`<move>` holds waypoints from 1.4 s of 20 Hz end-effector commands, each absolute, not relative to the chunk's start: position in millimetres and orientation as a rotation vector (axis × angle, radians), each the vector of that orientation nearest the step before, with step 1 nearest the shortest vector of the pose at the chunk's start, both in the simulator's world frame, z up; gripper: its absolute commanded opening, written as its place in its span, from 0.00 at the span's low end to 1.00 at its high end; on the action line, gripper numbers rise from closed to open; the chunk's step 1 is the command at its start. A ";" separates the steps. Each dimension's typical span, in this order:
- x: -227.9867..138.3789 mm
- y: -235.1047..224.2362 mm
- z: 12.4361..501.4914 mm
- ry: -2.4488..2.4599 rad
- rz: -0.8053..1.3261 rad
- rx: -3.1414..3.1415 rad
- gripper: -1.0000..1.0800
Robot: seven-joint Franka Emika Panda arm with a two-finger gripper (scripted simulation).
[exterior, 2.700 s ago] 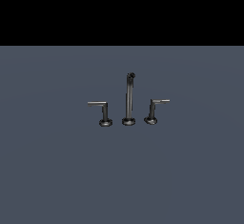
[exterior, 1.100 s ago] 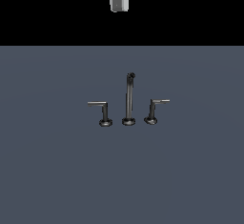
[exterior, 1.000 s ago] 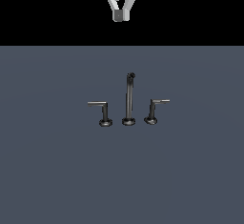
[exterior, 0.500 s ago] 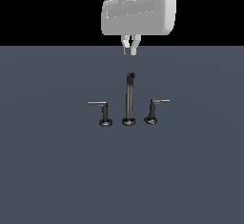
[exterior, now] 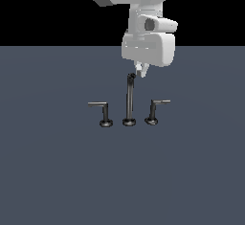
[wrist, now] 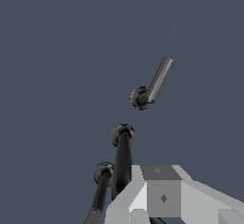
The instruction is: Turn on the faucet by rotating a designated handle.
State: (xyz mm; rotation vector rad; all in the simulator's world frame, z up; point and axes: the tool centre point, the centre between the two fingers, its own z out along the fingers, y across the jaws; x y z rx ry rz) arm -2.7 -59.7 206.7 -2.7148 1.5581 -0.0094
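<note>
The dark faucet stands in the middle of the exterior view, with a tall spout post [exterior: 129, 99] between two L-shaped levers. The handle [exterior: 153, 110] is the lever on the exterior view's right, with a leaning stem and a pale arm. The other lever [exterior: 101, 112] stands on the left. My gripper [exterior: 140, 71] hangs just above the spout's top, slightly toward the exterior view's right, fingers together and empty. The wrist view shows the spout [wrist: 122, 154] beside my fingers [wrist: 162, 198], one lever [wrist: 153, 84] further off and one [wrist: 101, 182] close by. I cannot tell which is the handle there.
The faucet's three round bases sit on a flat grey-blue surface [exterior: 57, 171]. The white hand and arm [exterior: 146, 42] hang over the area behind the spout.
The arm came into view from the top and dropped toward the faucet. The gripper now hangs just above the spout's top. The faucet's parts have not moved.
</note>
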 end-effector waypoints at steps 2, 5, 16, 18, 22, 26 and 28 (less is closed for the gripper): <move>13.3 -77.2 181.4 1.683 -0.009 -2.644 0.00; 25.4 -93.4 160.2 1.786 -0.008 -2.579 0.00; 50.4 -138.6 107.8 2.035 -0.003 -2.395 0.00; 52.4 -143.3 102.8 2.058 -0.002 -2.375 0.00; 54.5 -148.6 97.3 2.084 -0.001 -2.352 0.00; 54.5 -148.5 97.8 2.083 0.000 -2.352 0.00; 54.4 -148.3 98.0 2.082 0.000 -2.353 0.00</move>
